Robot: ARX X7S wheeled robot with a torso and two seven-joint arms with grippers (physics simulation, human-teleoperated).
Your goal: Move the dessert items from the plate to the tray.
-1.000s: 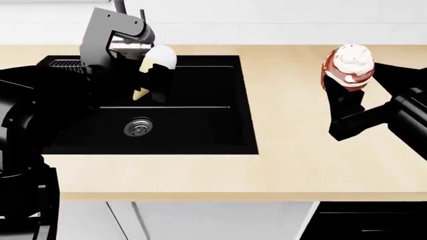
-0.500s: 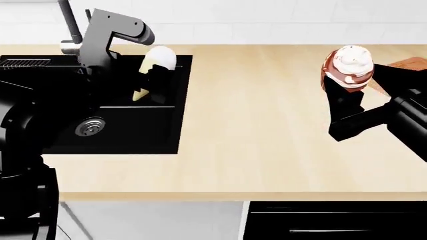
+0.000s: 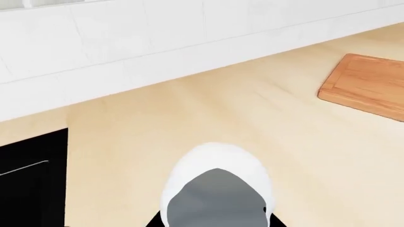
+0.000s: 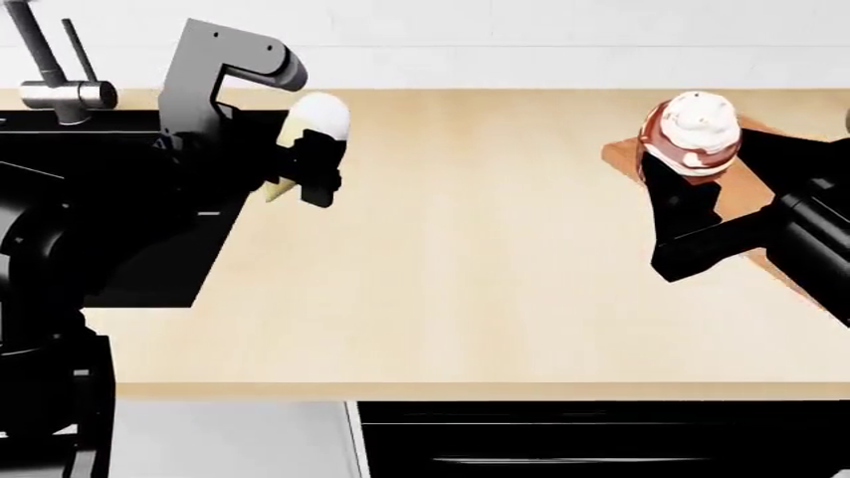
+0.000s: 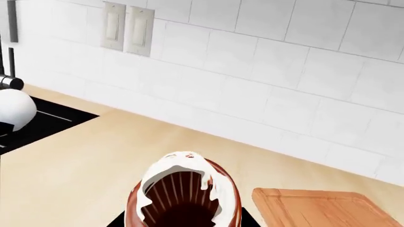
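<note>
My left gripper (image 4: 314,164) is shut on the pale yellow ice-cream cone (image 4: 303,139), held tilted in the air over the counter by the sink's edge. Its white scoop (image 3: 218,187) fills the near part of the left wrist view. My right gripper (image 4: 691,189) is shut on the red-brown-wrapped cupcake (image 4: 694,134), held above the far left corner of the reddish-brown tray (image 4: 622,157). The cupcake (image 5: 183,196) shows close up in the right wrist view, with the tray (image 5: 322,208) beside it. The tray (image 3: 369,85) lies far across the counter in the left wrist view. The plate is out of view.
A black sink (image 4: 146,259) with a grey faucet (image 4: 54,75) lies at the left. The beige counter (image 4: 505,289) runs between the arms, with a white tiled wall (image 5: 265,71) and wall switches (image 5: 129,30) behind. The counter's front edge is near, with dark cabinets below.
The whole view has shifted right along the counter: the sink has slid off to the left and the tray has come in under the cupcake. Both arms keep their hold and pose.
</note>
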